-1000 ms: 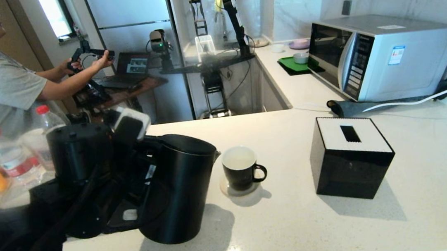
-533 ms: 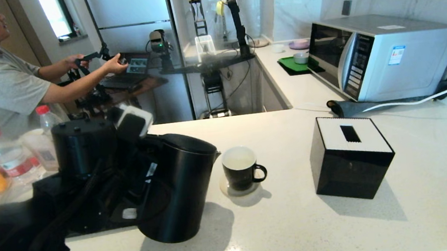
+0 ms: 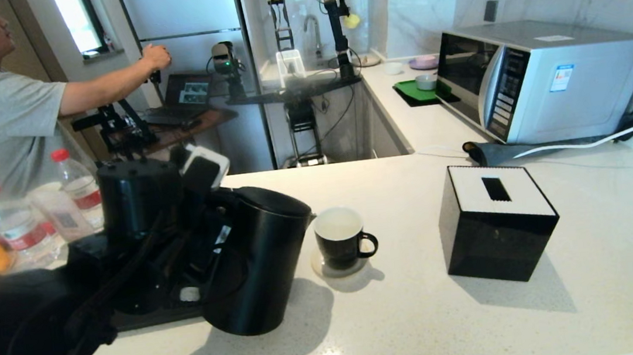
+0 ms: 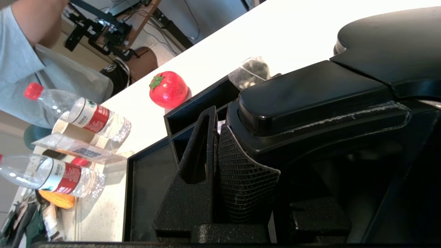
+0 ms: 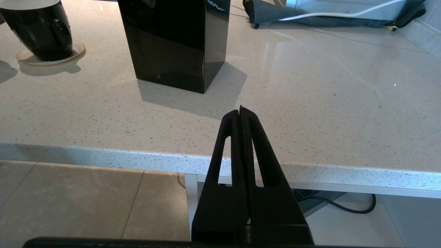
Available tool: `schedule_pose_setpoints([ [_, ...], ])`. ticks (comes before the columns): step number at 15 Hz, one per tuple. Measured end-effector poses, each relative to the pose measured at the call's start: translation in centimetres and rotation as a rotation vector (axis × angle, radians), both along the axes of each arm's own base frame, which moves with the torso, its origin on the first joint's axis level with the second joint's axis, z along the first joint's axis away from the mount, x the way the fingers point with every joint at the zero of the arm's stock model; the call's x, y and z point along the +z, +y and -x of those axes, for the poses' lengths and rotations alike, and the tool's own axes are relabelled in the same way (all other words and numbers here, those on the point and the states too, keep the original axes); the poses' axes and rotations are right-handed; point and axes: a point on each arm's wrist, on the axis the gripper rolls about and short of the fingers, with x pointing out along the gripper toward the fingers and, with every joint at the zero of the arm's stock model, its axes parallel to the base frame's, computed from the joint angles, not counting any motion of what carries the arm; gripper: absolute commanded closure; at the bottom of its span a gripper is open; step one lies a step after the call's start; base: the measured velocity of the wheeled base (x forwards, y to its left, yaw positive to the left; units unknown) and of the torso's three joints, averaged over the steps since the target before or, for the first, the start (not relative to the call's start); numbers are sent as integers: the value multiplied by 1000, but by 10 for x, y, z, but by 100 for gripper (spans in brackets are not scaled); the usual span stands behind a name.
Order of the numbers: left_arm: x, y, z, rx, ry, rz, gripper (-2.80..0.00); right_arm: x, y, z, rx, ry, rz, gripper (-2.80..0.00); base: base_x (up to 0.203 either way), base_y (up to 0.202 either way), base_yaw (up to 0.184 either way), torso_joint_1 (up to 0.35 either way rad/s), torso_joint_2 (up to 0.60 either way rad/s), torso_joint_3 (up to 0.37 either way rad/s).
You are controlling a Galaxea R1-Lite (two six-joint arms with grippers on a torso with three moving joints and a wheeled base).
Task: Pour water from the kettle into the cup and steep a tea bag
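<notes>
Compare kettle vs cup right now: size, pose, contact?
Size: the kettle is far bigger than the cup.
Pose: the kettle tilts spout-first toward the cup; the cup stands upright on a coaster.
Contact: the left gripper has its fingers shut on the kettle's handle; nothing touches the cup. The right gripper hangs shut off the counter edge.
Shared: both black, each with a handle.
</notes>
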Motion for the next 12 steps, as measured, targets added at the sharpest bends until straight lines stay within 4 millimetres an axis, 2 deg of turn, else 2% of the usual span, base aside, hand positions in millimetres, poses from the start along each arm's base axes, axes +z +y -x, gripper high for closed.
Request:
schedule_pose_setpoints([
  [12,2,-12,-11,-24,-7,-44,0,0,0,0,0,0,0,0,0,0,0,0,0,0],
])
